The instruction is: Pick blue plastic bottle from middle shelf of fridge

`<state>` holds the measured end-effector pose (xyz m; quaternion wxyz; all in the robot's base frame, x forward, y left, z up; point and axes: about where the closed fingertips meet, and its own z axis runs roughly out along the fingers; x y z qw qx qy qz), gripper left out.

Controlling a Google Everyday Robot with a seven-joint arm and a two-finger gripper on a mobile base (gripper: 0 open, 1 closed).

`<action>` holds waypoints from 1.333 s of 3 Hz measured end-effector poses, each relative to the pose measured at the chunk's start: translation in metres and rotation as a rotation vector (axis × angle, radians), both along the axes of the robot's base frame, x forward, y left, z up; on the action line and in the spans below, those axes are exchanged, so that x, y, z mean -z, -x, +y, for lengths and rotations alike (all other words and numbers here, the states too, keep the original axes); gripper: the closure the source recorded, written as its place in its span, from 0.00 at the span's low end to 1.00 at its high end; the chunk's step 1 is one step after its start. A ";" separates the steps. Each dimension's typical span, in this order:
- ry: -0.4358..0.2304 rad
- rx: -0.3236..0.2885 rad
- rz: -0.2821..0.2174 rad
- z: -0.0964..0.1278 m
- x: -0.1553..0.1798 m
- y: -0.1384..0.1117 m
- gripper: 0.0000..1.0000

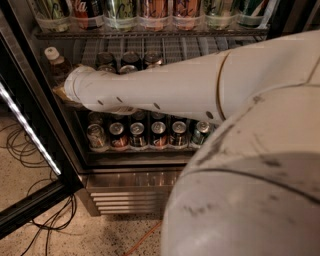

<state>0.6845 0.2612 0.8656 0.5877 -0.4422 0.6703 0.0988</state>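
Only a small tan part of the gripper (60, 93) is seen, projecting leftwards from the end of the white arm (165, 85) at the left side of the fridge (131, 192) opening. The rest of it is hidden behind the arm's rounded end, so whether it is spread or closed cannot be told.

The blue plastic bottle (56, 65) is found upright at the far left of the middle shelf (200, 47), close to the black door frame (35, 107). Its white cap and brown contents are seen just above the tan part of the gripper and just left of the arm's end. Whether bottle and gripper touch cannot be told, as the bottle's lower part is covered.

Dark cans (129, 60) are ranged on the same shelf to the right of the bottle, partly hidden by the arm. A row of cans (150, 134) is set along the front of the lower rack, and the bottoms of more drinks (150, 12) are seen on the level above. The arm is stretched from the right across the opening, with the robot's white body (250, 195) filling the foreground. A lit strip (29, 127) is seen on the open door, and cables (42, 220) lie on the speckled floor.
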 end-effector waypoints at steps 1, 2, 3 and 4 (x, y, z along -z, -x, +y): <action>0.000 -0.004 -0.035 0.008 0.000 0.004 0.89; 0.000 -0.003 -0.035 0.008 0.000 0.005 1.00; -0.052 0.000 -0.037 0.006 -0.017 0.012 1.00; -0.078 0.004 -0.048 0.000 -0.025 0.019 1.00</action>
